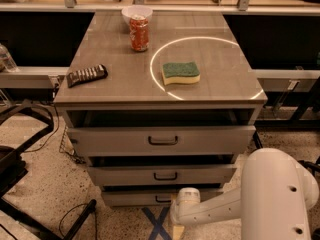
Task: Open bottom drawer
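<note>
The bottom drawer (pixel 135 198) is the lowest, narrowest grey-beige front of the cabinet, with a small dark bar handle (pixel 162 199). Its front stands about flush under the middle drawer (pixel 120 175), while the top drawer (pixel 110 140) juts out a little. My white arm (pixel 272 194) comes in from the lower right. The gripper (pixel 181 200) is at its left end, low by the floor, right beside the bottom drawer's handle. The wrist hides the part that faces the handle.
On the cabinet top sit a red can (pixel 139 33), a white bowl (pixel 136 14), a green-and-yellow sponge (pixel 180 73) inside a ring of light, and a dark packet (pixel 87 75). Blue tape X (pixel 157 223) on the floor; black chair legs and cables (pixel 30 194) at left.
</note>
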You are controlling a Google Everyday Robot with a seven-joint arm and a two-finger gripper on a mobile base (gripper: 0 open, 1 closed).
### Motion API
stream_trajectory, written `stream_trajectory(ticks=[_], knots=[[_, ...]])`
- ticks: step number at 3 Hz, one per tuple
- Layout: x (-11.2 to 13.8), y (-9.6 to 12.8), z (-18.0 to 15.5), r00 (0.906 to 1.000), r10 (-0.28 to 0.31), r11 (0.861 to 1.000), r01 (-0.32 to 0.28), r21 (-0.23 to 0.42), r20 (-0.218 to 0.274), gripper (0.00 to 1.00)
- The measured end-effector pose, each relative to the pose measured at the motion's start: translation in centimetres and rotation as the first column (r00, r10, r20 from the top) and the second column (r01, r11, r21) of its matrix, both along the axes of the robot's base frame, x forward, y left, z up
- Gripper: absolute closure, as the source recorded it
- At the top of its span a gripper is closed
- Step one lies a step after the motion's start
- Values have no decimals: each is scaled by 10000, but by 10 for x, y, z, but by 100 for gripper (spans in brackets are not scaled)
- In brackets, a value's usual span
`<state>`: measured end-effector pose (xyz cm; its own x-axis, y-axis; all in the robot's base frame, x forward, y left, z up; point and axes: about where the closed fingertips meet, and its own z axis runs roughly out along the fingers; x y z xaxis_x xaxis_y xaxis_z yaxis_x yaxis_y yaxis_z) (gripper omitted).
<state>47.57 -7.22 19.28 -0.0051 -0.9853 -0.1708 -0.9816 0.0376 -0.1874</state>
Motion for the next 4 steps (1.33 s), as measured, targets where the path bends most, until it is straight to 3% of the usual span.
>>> stream_trajectory(ticks=[2, 3, 4], knots=[[-4, 39, -26, 9949, 1000, 9950, -1000, -42, -129, 0], [-8, 63, -31, 9872, 1578, 9873, -1574, 198, -209, 18], [-10, 65, -32, 9863, 1632, 9864, -1627, 220, -235, 49]])
